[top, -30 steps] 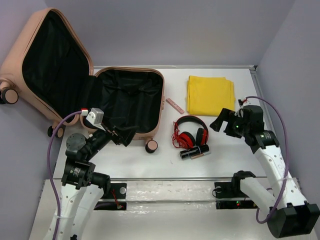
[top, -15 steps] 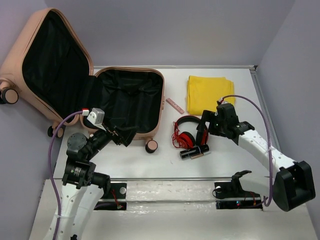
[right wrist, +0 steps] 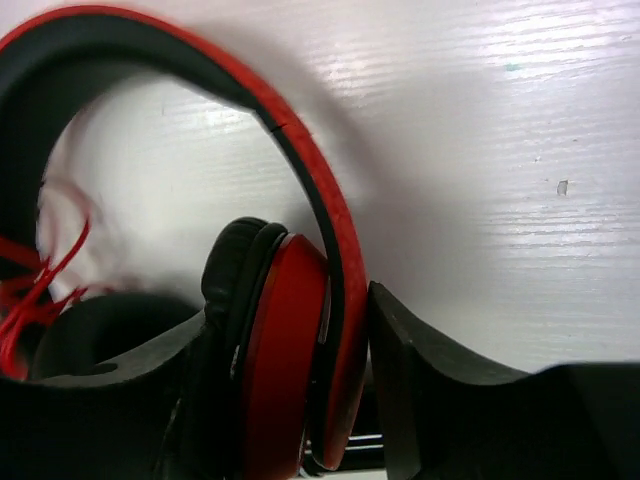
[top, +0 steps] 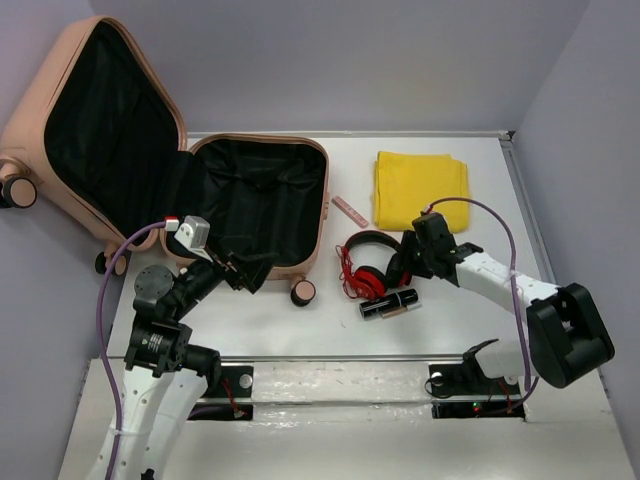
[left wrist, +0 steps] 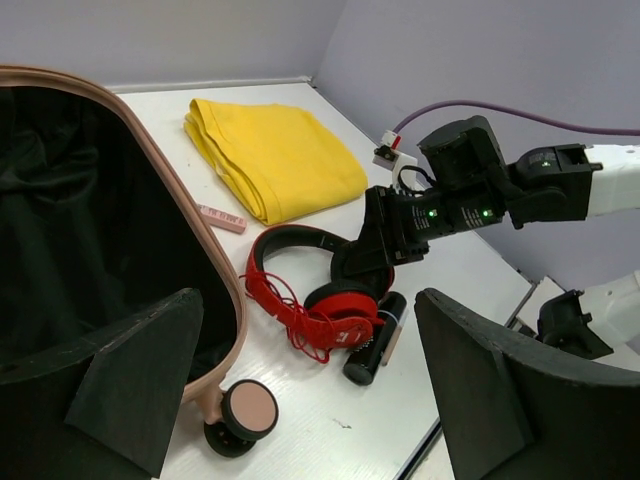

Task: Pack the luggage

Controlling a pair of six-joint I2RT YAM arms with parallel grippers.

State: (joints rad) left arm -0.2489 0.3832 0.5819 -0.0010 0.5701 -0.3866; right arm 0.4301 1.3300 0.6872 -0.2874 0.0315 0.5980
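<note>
right gripper (right wrist: 290, 400), jaws straddling red headphones (right wrist: 285, 380) earcup, touching

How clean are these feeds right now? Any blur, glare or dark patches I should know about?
Right wrist view: very close, so the red cable at left smears into blur, while the headphones earcup stays sharp between the right hand fingers; mild glare on the table. Top view: evenly lit; the luggage lining reads near-black. Left wrist view: sharp.

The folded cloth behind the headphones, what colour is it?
Plain yellow; the cloth shows best in the left wrist view.
</note>
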